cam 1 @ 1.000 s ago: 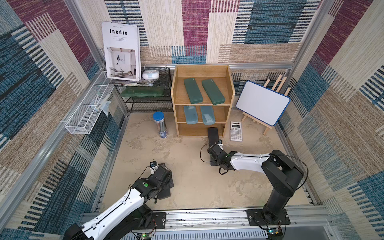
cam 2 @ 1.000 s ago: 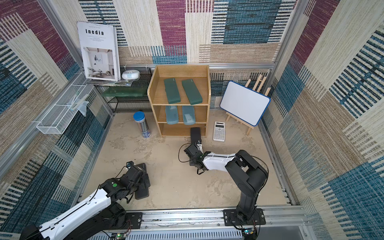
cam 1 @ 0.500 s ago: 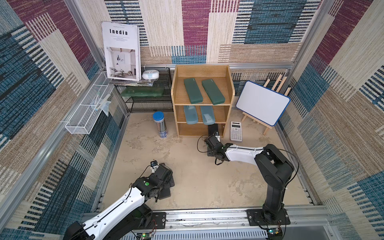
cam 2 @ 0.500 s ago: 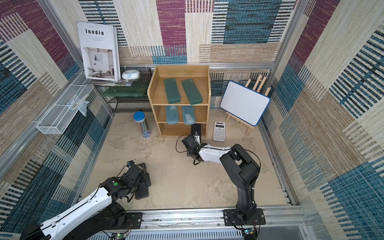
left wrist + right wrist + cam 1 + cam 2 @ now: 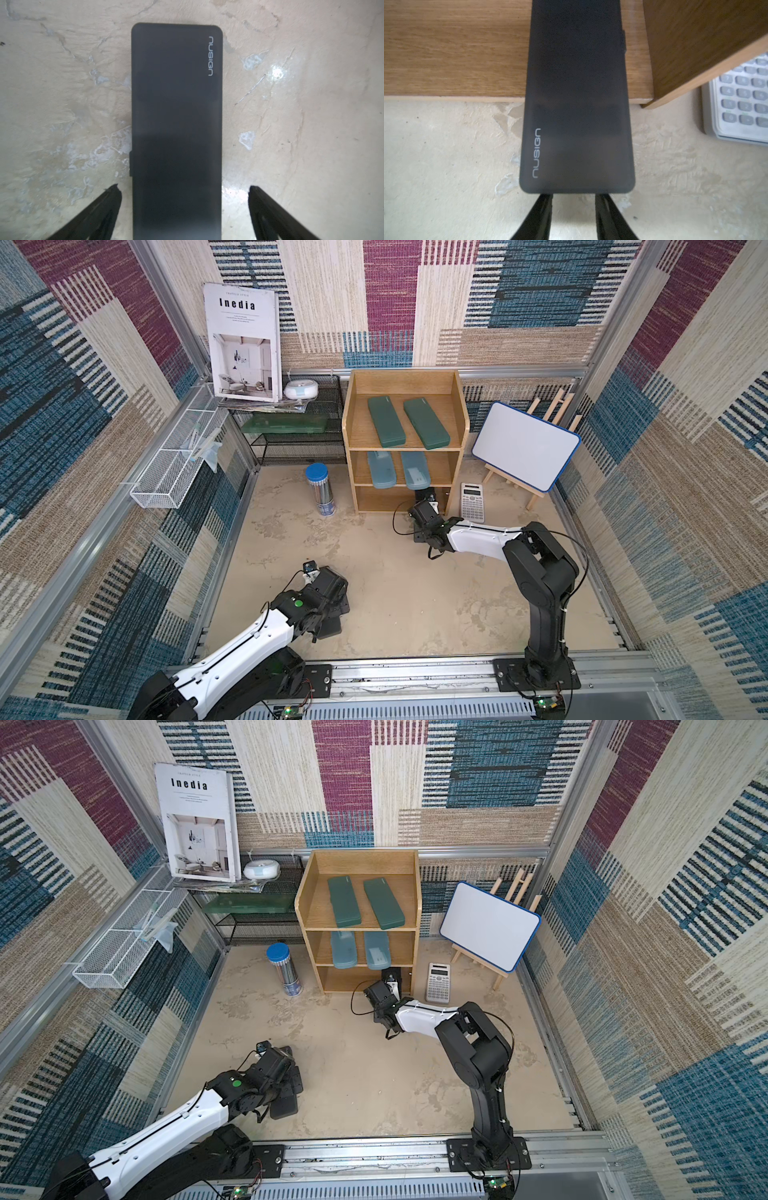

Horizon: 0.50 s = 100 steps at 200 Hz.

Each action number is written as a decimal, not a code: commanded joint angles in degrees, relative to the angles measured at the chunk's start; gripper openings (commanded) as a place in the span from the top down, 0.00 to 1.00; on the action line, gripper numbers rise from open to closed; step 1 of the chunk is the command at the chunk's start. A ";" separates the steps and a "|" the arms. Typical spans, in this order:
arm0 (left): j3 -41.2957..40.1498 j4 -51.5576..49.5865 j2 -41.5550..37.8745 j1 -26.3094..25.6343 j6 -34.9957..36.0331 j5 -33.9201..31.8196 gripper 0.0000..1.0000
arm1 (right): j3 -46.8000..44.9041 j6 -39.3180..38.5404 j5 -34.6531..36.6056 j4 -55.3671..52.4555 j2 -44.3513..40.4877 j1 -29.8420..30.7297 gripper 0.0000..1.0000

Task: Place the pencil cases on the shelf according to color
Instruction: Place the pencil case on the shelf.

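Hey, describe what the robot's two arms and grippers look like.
The left arm and right arm each have a white forearm shell, black joints and a black base. Thin black cables loop near the wrists. A green dot marks the left arm. The left gripper and right gripper have slim, tapered black fingers.

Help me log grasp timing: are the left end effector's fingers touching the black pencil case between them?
Apart. In the left wrist view, bare floor shows between the black pencil case and both fingers.

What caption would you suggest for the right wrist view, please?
Right gripper at the end of a black pencil case partway onto the shelf, calculator nearby.
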 commanded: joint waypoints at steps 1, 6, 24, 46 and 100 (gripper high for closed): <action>0.48 -0.83 0.30 0.07 -1.01 -1.72 0.01 | -0.05 -0.61 0.63 -0.39 -1.60 0.06 0.61; 0.47 -0.87 0.44 0.07 -1.00 -1.90 0.01 | -0.21 -0.69 0.74 -0.51 -2.24 0.04 0.61; 0.96 -1.93 1.24 0.19 -1.70 -3.03 0.01 | -0.99 -0.82 0.42 -1.16 -4.97 0.07 0.60; 1.18 -2.08 2.42 0.16 -2.49 -2.79 0.00 | -3.70 -0.96 -0.38 -1.27 -9.66 0.05 0.57; -0.13 4.30 4.99 0.21 -3.29 2.93 0.01 | -13.86 -1.13 -4.64 0.39 -20.58 1.53 0.44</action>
